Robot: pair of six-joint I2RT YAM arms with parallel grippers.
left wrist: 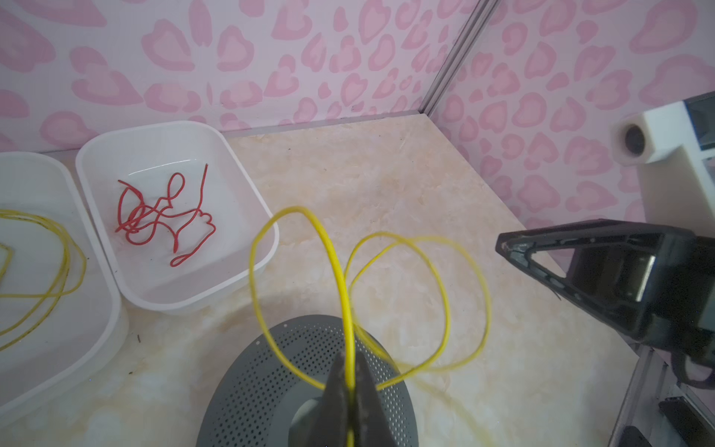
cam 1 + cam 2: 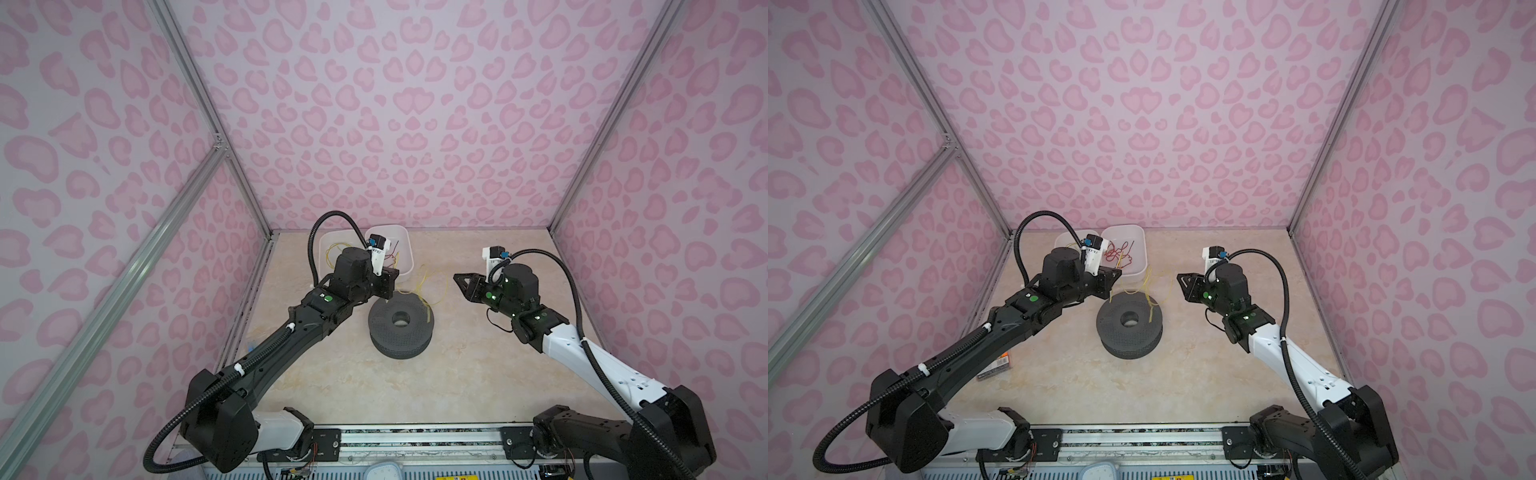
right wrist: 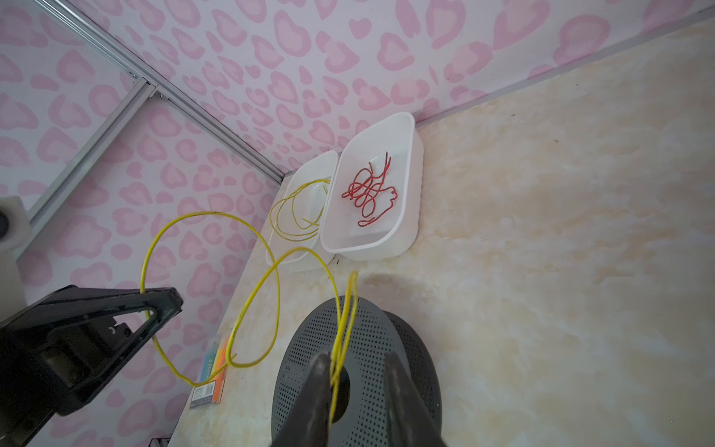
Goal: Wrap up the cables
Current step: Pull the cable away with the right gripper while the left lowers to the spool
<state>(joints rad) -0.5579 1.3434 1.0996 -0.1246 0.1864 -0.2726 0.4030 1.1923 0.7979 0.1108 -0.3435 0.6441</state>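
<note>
Observed: left gripper (image 1: 350, 371) clamps yellow cable (image 1: 348, 309) at 11 o'clock rim of grey spool (image 2: 386, 326); right gripper (image 3: 358, 360) parted, strands loose between (unclamped). Judgement: close right, keep tension; 1 o'clock loops look springy.

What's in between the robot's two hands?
Loops of the yellow cable curl between the left hand, which pinches it, and the right hand. The grey spool sits below them. The left wrist view shows it.
</note>
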